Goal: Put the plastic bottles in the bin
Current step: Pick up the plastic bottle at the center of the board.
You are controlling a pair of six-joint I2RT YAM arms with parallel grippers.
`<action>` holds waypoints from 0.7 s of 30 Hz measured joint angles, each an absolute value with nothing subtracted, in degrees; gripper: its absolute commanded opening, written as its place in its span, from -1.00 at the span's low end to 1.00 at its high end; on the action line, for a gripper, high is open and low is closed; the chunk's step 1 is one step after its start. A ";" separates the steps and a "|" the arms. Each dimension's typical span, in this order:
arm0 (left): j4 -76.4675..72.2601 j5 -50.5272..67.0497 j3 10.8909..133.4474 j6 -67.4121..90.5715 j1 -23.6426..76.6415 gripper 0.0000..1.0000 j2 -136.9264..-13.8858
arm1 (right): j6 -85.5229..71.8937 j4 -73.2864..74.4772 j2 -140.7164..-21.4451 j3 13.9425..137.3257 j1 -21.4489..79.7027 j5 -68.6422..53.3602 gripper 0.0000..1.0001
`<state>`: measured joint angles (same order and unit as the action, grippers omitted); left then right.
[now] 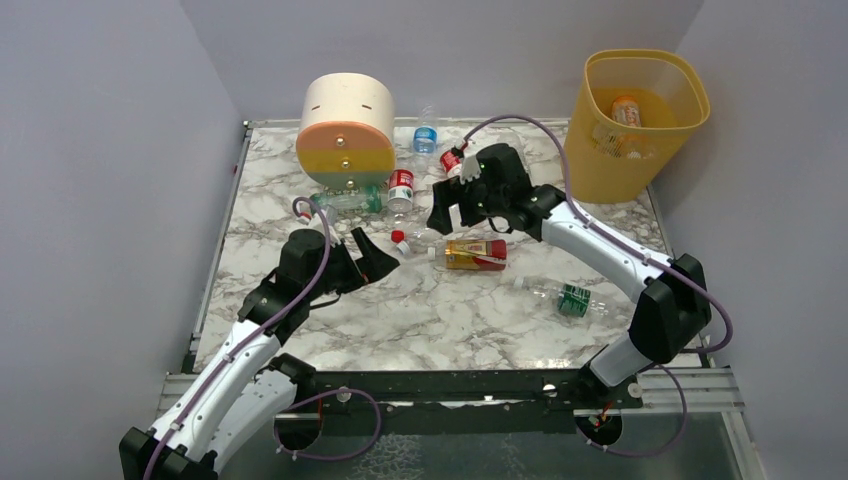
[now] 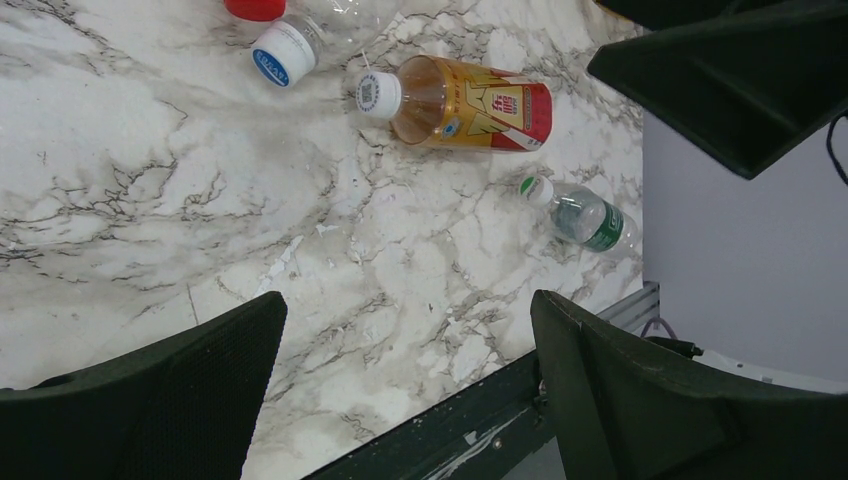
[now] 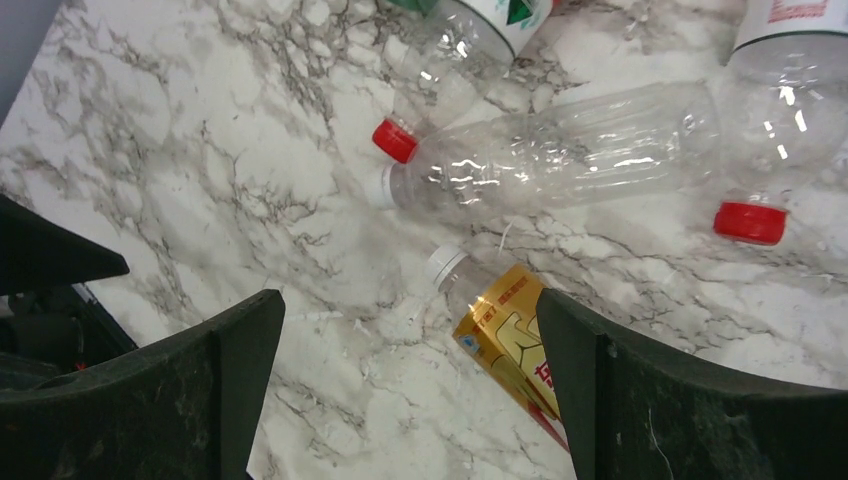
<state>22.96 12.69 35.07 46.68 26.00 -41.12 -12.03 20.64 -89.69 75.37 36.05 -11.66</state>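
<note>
Left claw [image 1: 376, 257] and right claw [image 1: 450, 214]: both spread wide, empty. Hazard: amber bottle [image 1: 475, 254] lies just beside clear bottle [image 3: 560, 150]; a closing claw may roll either away

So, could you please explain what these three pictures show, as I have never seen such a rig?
Two robot arms are bolted at the near edge of a marble table. The wide picture comes from a fixed camera above and behind them. The other two come from a camera on each wrist, so the dark shapes at their lower corners are that arm's own fingers. The left gripper and right gripper are both open and hold nothing. On the table lie plastic bottles, among them an amber bottle and a green-labelled bottle; a round drawer unit stands at the back. At the far right is the yellow bin, with an orange-labelled bottle inside.
</note>
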 measured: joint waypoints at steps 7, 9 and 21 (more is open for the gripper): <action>21.69 12.93 33.21 48.58 26.02 0.98 -38.02 | -10.79 20.64 -89.69 72.88 37.08 -11.64 0.99; 20.91 13.47 32.45 49.15 26.00 0.98 -37.56 | -9.96 20.75 -90.04 72.07 37.04 -11.51 0.99; 16.95 16.43 30.00 51.16 26.00 0.98 -39.22 | -3.09 22.52 -98.39 71.29 37.08 -3.25 0.99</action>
